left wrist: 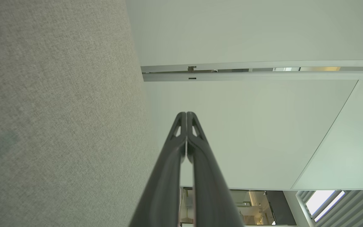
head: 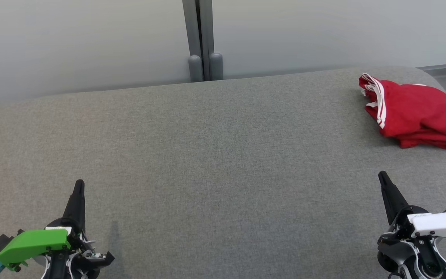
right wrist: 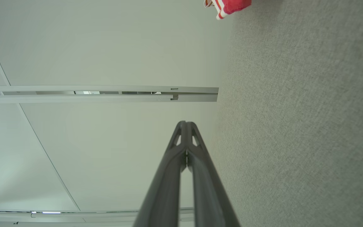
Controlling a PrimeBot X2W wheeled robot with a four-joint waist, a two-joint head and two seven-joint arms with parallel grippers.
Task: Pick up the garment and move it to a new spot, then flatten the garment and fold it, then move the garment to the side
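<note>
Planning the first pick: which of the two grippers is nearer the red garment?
The right gripper, with the white cover; the green-covered left gripper sits far across from the garment.

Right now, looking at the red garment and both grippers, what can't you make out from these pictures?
- Red garment: the head view's right edge cuts off its end. It lies folded, so its type and inner folds are hidden. The right wrist view's top edge leaves a striped corner.
- Left gripper and right gripper: both shut; the head view's bottom edge cuts off the arms behind them.
- Grey surface: its near edge lies outside the head view.
</note>
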